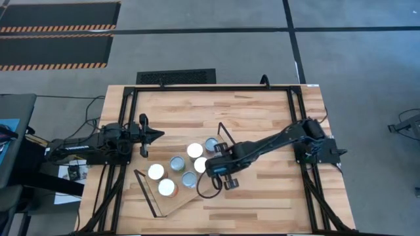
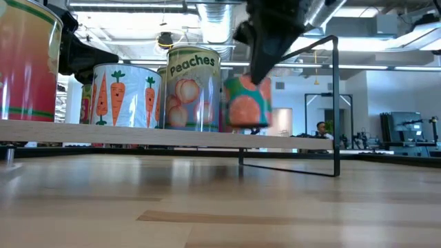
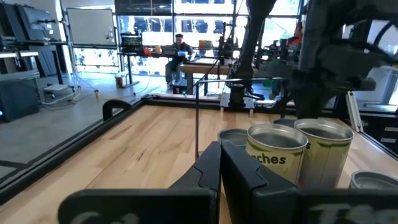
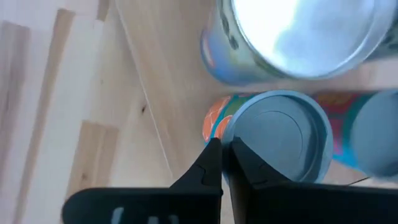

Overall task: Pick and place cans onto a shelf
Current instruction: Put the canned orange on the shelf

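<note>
Right gripper [image 1: 211, 169]: over shelf [image 1: 172, 203], above teal/orange can [image 2: 247, 101]; fingers closed on its rim.
Cans: clustered on shelf.
Left gripper [image 1: 157, 136]: pressed together, parked beside shelf.

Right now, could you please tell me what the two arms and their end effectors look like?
Both arms are dark, near-black jointed links. The left end effector tapers to a narrow point; the right end effector sits on a blocky wrist. In the wrist views the fingers are matte black, angular wedges on a crossbar.
</note>
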Action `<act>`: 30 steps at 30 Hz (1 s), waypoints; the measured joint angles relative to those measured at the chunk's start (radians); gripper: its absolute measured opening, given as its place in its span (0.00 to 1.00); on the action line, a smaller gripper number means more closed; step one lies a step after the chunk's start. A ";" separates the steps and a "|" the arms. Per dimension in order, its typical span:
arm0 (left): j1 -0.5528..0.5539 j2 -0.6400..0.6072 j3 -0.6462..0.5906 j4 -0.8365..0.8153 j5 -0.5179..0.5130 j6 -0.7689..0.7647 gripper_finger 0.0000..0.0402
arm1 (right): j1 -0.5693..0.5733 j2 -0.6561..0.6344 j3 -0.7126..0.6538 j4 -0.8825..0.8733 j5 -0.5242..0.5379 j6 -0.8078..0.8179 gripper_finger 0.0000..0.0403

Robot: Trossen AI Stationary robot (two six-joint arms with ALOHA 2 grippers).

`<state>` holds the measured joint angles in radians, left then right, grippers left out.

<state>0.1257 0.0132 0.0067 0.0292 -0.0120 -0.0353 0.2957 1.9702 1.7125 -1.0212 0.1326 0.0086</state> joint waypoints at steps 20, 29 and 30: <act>0.000 0.013 0.000 0.000 0.000 -0.004 0.00 | -0.024 0.045 0.000 -0.032 0.012 0.079 0.16; 0.000 0.013 0.000 0.000 0.000 -0.006 0.00 | -0.021 0.046 -0.002 -0.032 0.082 0.081 0.25; 0.000 0.013 0.000 0.000 0.000 -0.006 0.00 | -0.021 0.046 -0.002 -0.032 0.083 0.081 0.25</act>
<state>0.1255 0.0257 0.0067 0.0288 -0.0120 -0.0410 0.2750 2.0167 1.7107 -1.0528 0.2157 0.0898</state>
